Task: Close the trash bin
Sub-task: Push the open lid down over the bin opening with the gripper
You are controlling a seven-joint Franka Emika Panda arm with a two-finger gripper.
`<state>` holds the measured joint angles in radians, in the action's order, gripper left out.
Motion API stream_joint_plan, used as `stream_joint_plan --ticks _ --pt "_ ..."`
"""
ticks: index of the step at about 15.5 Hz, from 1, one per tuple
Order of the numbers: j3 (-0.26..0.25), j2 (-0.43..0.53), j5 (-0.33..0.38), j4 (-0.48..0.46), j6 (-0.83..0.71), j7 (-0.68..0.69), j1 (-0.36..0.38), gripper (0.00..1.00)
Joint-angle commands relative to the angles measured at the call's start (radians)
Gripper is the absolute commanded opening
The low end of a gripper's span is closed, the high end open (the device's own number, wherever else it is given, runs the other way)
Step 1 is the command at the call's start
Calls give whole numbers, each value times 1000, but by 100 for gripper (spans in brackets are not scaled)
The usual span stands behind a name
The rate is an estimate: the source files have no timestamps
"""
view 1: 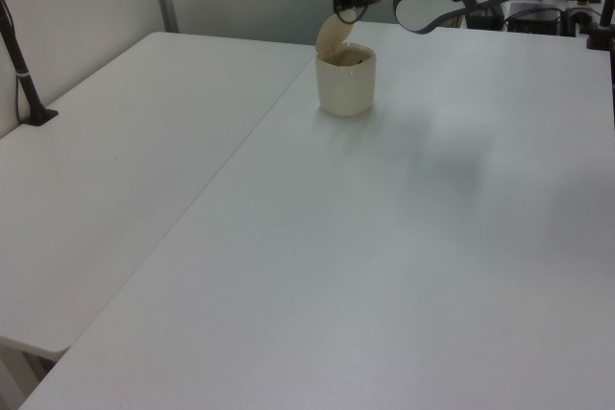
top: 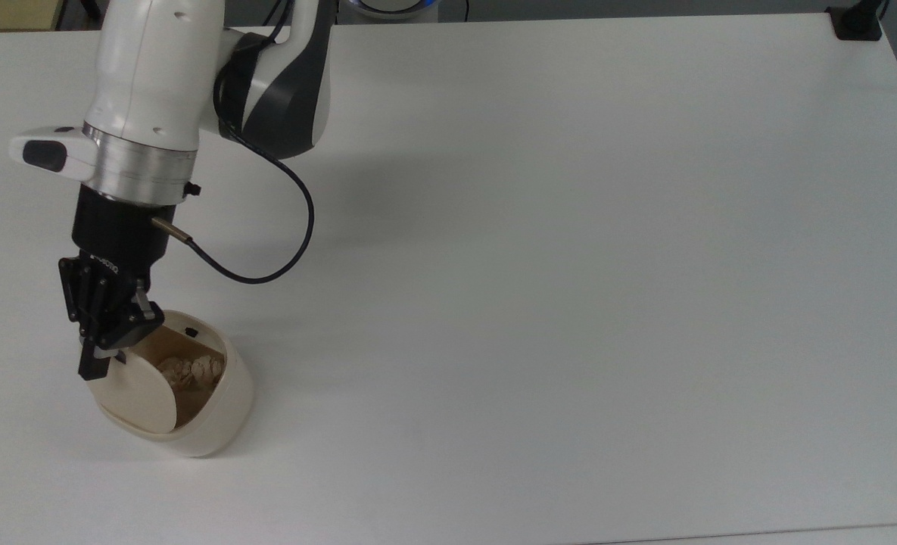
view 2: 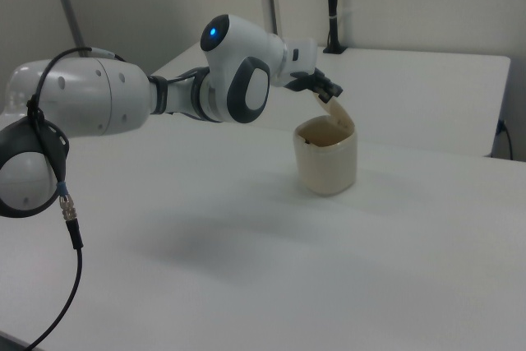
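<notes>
White table (top: 569, 303) under trash bin (top: 228, 424), pale partitions behind

Gripper (view 2: 327, 92) touches the raised lid (view 2: 338, 111) — trash bin (view 2: 327, 158) open.

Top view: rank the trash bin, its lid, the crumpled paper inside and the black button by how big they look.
1. trash bin
2. lid, partly open, with the gripper at its raised edge
3. crumpled paper, partly hidden by the lid, so its rank is less sure
4. black button
</notes>
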<state>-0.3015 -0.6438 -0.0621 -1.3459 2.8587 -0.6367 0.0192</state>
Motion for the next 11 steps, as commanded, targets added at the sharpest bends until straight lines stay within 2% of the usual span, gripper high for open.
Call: stream_joint_plan --ticks 1,11 --pt "34 59 -8 -107 -1 120 10 0" --pt "59 85 -10 -216 -39 299 13 0"
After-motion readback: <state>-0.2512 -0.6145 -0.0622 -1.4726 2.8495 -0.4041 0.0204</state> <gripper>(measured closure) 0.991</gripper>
